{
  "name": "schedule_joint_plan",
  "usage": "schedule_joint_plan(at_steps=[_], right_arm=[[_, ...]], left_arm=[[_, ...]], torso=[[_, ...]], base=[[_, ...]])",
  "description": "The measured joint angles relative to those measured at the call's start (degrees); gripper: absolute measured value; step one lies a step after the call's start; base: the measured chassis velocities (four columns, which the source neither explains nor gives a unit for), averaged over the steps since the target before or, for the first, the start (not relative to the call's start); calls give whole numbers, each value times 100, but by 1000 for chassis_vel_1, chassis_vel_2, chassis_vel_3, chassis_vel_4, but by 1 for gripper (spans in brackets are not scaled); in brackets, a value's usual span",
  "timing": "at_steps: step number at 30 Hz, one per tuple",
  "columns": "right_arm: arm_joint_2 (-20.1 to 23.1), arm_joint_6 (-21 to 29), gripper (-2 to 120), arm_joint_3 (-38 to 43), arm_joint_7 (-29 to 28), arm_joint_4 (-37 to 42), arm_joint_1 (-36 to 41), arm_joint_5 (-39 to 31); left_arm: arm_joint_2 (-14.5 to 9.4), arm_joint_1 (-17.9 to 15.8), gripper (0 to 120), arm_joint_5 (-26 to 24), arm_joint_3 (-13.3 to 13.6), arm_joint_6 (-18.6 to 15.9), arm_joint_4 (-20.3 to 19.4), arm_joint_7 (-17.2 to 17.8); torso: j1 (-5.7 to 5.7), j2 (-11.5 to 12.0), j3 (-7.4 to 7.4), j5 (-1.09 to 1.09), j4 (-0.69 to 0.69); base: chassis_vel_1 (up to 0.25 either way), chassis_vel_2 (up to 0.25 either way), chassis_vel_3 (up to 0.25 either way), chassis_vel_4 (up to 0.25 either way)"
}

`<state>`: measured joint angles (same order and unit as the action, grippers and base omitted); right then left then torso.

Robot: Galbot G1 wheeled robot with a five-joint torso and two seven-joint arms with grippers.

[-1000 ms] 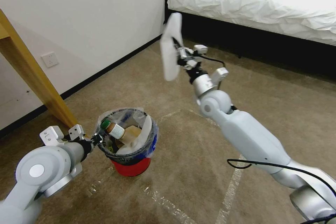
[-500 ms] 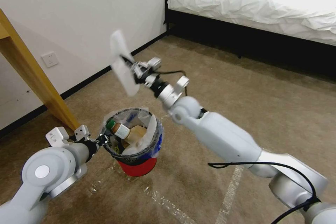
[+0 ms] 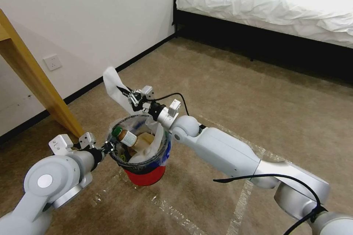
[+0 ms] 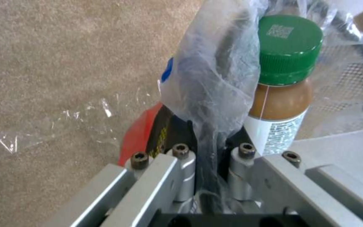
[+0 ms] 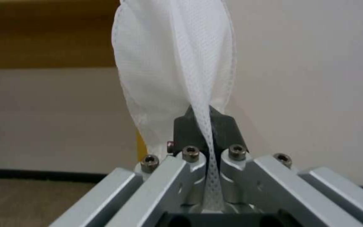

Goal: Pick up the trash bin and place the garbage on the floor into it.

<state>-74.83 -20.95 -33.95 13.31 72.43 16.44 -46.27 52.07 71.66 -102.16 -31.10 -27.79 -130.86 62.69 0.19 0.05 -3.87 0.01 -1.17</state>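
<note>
Right gripper [image 3: 128,97] pinches white slipper [image 3: 114,87] upright; bin [image 3: 141,156] just below, rim clamped by left gripper [image 3: 107,148].

Three cameras, one high, two close

The head view looks forward and down over the trash bin [image 3: 141,156]; each wrist view peers closely along its claw, the left sharing that bin's rim [image 4: 215,78].

Both arms have pale grey rounded shells, round joint caps, and screwed metal finger links; the right also has a loose black cable.
</note>
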Motion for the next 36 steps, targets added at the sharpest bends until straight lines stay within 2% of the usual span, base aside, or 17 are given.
schedule_joint_plan(at_steps=[11, 19, 36], right_arm=[[245, -68, 0, -147, 79, 81, 313, 256], [410, -68, 0, -97, 51, 346, 324, 148], [222, -91, 0, 596, -112, 381, -438, -74]], left_arm=[[-53, -69, 4, -31, -9, -4, 1, -1], [-30, -46, 4, 5, -11, 2, 18, 8], [-70, -26, 4, 26, 38, 18, -3, 36]], torso=[[0, 0, 0, -1, 0], [0, 0, 0, -1, 0], [0, 0, 0, 0, 1]], base=[[0, 0, 0, 0], [0, 0, 0, 0], [0, 0, 0, 0]])
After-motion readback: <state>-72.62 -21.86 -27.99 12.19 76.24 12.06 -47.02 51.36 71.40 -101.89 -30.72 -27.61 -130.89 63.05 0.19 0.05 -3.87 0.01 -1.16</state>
